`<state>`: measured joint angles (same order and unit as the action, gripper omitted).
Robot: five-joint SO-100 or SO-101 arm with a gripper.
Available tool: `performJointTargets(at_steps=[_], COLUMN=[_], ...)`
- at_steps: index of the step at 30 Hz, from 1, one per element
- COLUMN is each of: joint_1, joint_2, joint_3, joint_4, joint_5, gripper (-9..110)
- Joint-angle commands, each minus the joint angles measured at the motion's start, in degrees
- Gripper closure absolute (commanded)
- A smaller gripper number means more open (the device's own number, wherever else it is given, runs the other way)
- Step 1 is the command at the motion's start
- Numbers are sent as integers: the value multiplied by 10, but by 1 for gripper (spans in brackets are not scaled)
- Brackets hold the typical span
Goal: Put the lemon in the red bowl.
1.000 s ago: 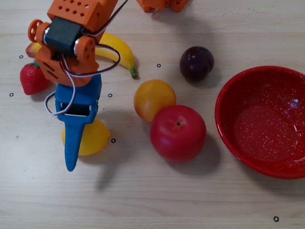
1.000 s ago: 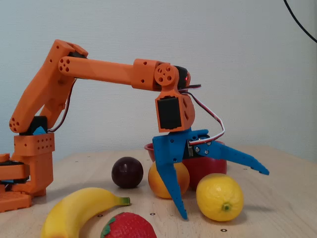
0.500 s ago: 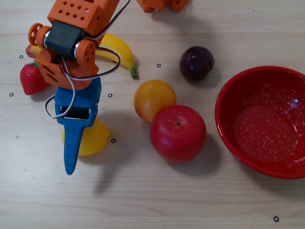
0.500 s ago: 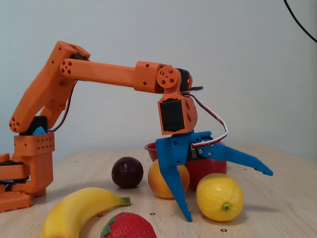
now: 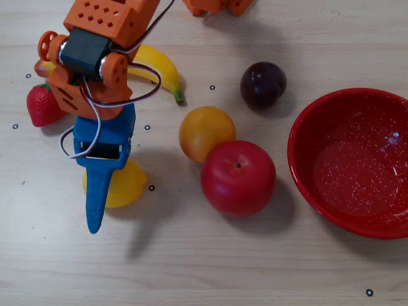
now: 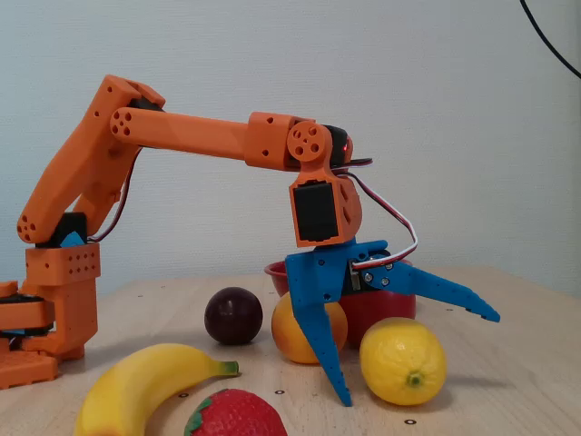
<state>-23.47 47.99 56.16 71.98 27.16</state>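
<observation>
The lemon (image 5: 129,185) lies on the wooden table, left of the other round fruit in the overhead view; it is the yellow oval with a nub in the fixed view (image 6: 404,363). My blue gripper (image 5: 97,191) is open over it. In the fixed view one finger points down to the table just left of the lemon and the other reaches out above it to the right, so the gripper (image 6: 419,359) straddles the lemon without closing on it. The red bowl (image 5: 303,172) stands empty at the right edge; only its rim (image 6: 275,270) shows behind the gripper.
An orange fruit (image 5: 205,131) and a red apple (image 5: 238,178) lie between the lemon and the bowl. A dark plum (image 5: 262,84) lies behind them. A banana (image 5: 162,69) and a strawberry (image 5: 41,105) lie by the arm.
</observation>
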Motion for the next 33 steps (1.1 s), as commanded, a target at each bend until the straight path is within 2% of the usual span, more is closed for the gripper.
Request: performJointTargets(at_steps=[1, 28, 33], joint_1=[11, 8, 7], joint_2=[25, 24, 25], joint_3=[-44, -40, -35], joint_4=[-6, -11, -15], joint_5=[26, 33, 33], gripper=[41, 67, 69])
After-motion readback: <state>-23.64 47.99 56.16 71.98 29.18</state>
